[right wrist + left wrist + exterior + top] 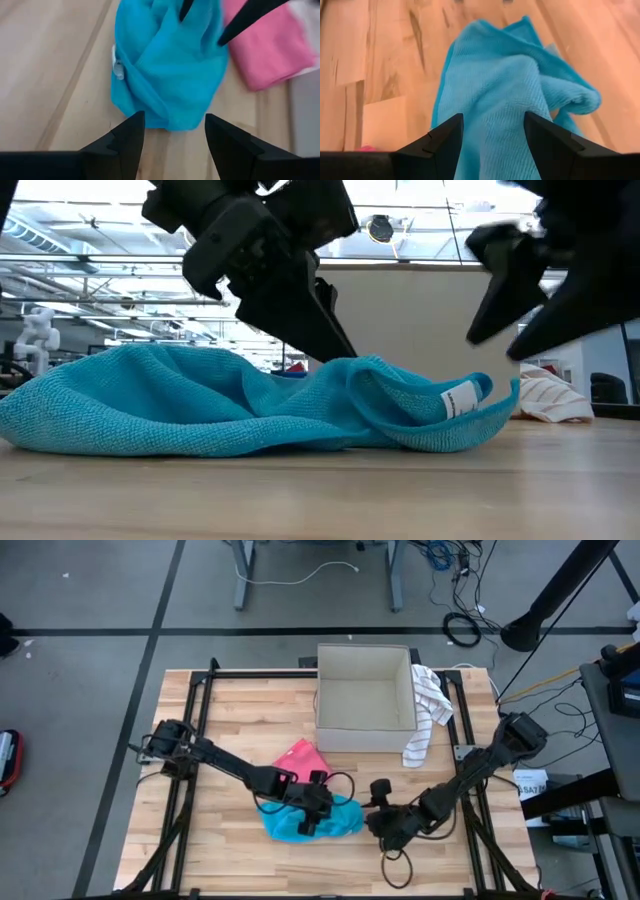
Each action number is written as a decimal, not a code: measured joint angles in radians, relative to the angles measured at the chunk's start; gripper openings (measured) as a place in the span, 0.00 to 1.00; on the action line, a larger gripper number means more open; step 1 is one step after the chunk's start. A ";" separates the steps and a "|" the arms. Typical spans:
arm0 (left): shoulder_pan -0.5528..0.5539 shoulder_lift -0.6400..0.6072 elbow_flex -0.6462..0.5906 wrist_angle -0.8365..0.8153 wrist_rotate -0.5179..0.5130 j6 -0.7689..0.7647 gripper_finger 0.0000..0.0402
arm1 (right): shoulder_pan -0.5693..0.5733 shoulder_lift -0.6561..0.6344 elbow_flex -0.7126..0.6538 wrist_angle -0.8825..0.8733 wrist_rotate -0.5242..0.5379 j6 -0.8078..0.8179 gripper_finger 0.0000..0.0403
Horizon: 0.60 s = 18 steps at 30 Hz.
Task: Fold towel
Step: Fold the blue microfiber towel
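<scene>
The blue towel lies crumpled in a heap on the wooden table, near its front edge, with a white label at its right end. My left gripper is open and slants down onto the heap's middle; its fingers stand on either side of a raised fold. My right gripper is open and hovers above the towel's label end, clear of the cloth. My left gripper comes at the towel from above, slanting toward the table's right. Its open fingers straddle a bunched fold in the heap's middle, and one fingertip reaches the cloth's top. The towel rests on the table, slack.
A folded pink cloth lies just behind the blue towel. Farther back stands an open cardboard box with a striped white towel lying beside its right wall. Black frame rails run along both sides of the table.
</scene>
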 joint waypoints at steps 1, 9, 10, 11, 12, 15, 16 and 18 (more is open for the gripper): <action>-0.002 0.000 0.000 0.007 0.000 0.000 0.54 | -0.013 0.016 0.000 0.010 -0.028 -0.005 0.48; -0.008 0.000 0.000 0.019 -0.001 0.004 0.54 | -0.075 0.103 0.000 0.044 -0.070 -0.026 0.39; -0.008 -0.001 0.000 0.019 -0.002 0.004 0.54 | -0.078 0.105 0.000 0.044 -0.070 -0.033 0.36; -0.008 -0.001 0.000 0.019 -0.002 0.005 0.54 | -0.081 0.105 0.000 0.043 -0.070 -0.041 0.31; -0.008 -0.001 0.001 0.019 -0.004 0.006 0.54 | -0.082 0.103 0.000 0.045 -0.069 -0.048 0.26; -0.008 -0.002 0.001 0.019 -0.006 0.012 0.54 | -0.082 0.084 0.000 0.044 -0.069 -0.079 0.08; -0.008 -0.002 0.001 0.018 -0.007 0.012 0.54 | -0.082 0.075 0.000 0.045 -0.067 -0.093 0.04; -0.008 -0.002 0.001 0.024 -0.008 0.012 0.54 | -0.081 0.052 0.000 0.044 -0.055 -0.101 0.02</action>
